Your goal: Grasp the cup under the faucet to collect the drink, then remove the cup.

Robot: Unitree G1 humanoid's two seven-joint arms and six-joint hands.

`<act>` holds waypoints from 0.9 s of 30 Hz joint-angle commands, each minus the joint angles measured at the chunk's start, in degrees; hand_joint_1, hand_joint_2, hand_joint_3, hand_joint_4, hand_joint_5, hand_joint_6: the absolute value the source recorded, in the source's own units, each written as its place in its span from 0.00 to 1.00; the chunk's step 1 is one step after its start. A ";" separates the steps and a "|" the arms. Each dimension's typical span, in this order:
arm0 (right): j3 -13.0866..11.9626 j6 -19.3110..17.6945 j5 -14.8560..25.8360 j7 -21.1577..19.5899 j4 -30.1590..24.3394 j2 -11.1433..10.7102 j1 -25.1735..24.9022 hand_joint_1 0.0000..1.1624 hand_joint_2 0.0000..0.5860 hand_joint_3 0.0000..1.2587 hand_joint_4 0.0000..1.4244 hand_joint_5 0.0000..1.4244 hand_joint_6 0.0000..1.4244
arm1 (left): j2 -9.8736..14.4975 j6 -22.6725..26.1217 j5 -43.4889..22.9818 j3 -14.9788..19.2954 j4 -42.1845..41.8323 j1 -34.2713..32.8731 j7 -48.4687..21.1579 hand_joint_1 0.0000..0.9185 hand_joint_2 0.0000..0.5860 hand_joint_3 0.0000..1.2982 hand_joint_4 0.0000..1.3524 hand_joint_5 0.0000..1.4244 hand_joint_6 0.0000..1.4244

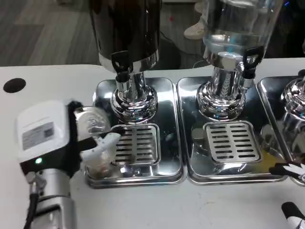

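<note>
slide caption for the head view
Left hand carries a clear cup toward the dark dispenser's faucet.

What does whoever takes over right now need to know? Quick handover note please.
Left hand: holds the clear cup, carried over the left edge of the left drip tray, beside the slotted grate.
Right hand: fingertips show at the right edge near the far tray; whether open or shut cannot be told.
Dark dispenser's faucet sits above and to the right of the cup; the cup is not yet under it.
Done: cup grasped.
Left: place the cup under the faucet, collect the drink, then remove the cup.
</note>
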 commanded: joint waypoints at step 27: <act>-1.48 -2.79 4.29 2.91 2.61 -1.09 0.54 0.39 0.65 0.22 0.12 0.06 0.00 | -5.57 -0.37 -3.43 -4.25 14.63 -9.69 11.66 0.34 0.22 0.35 0.39 0.55 0.64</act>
